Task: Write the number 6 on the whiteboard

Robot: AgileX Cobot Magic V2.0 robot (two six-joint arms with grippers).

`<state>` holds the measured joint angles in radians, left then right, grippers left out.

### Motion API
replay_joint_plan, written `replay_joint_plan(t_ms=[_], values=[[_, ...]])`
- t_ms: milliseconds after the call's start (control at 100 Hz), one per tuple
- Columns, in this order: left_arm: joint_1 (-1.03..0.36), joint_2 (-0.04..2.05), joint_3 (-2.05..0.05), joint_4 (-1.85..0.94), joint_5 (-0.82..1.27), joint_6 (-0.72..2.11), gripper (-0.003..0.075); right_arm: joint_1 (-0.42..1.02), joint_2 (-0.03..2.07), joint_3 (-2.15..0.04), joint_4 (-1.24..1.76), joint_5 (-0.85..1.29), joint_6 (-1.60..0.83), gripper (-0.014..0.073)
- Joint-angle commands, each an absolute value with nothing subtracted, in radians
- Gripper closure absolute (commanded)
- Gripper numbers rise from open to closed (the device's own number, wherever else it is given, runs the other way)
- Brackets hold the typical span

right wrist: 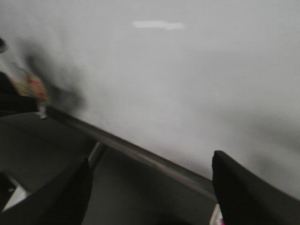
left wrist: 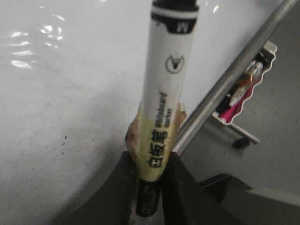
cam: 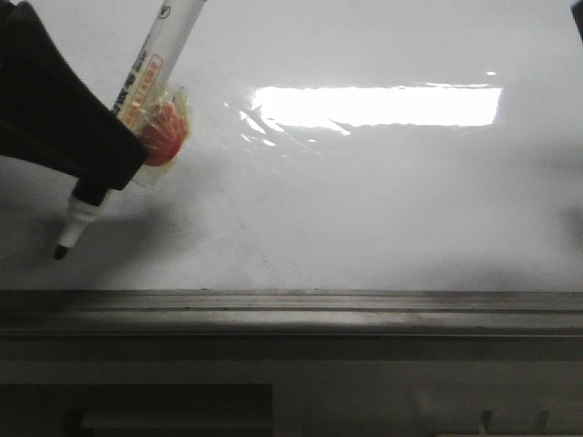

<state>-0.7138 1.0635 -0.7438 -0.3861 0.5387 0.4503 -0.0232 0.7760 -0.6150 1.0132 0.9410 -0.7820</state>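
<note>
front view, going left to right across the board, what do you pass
left claw holding the marker → orange sticker on the marker → bright glare patch on the whiteboard

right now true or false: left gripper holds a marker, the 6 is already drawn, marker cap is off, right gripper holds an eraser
1. The left gripper holds the marker. True.
2. The number 6 is already on the whiteboard. False: no ink mark shows, only glare and faint smudges.
3. The marker's cap is off. True: the dark tip points down at the board.
4. The right gripper holds an eraser. False: it is open and empty.
</note>
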Motion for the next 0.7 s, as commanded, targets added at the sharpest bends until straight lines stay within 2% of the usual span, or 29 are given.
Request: replay_joint_plan(t_ms=[0, 120, 230, 480, 690], values=[[-0.735, 1.052, -0.797, -0.335, 0.544, 0.448, 0.0741, -0.025, 0.844, -0.71, 1.123, 1.031, -0.84, 0.0107], [-0.779, 1.071, -0.821, -0.295, 0.558, 0.448, 0.0741, -0.01, 0.942, -0.807, 1.123, 1.145, -0.84, 0.0107], [-0.82, 1.106, -0.846, -0.273, 0.558, 0.448, 0.0741, 0.071, 1.02, -0.883, 1.117, 1.174, -0.84, 0.0107], [-0.835, 1.142, -0.884, -0.259, 0.554, 0.448, 0.0741, 0.341, 1.158, -1.035, 0.972, 1.04, -0.772, 0.0107], [-0.835, 1.156, -0.9, -0.244, 0.564, 0.448, 0.0741, 0.429, 1.274, -1.148, 0.961, 1.014, -0.759, 0.0107]])
